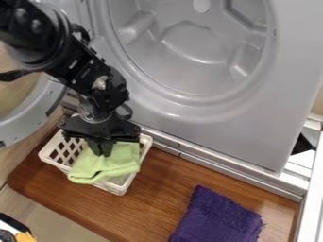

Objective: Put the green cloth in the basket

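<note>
The grey appliance (pixel 252 137) stands at 1 o'clock, its round drum open. Below it lies the wooden desk (pixel 157 198). At 8 o'clock sits the white lattice basket (pixel 117 190), the green cloth (pixel 95 169) partly inside and draped over its near rim towards 7 o'clock. The folded purple cloth (pixel 217 217) lies outside it, at 5 o'clock. My fingers (pixel 101 152) are nearly together over the basket, pinching the green cloth's upper part.
</note>
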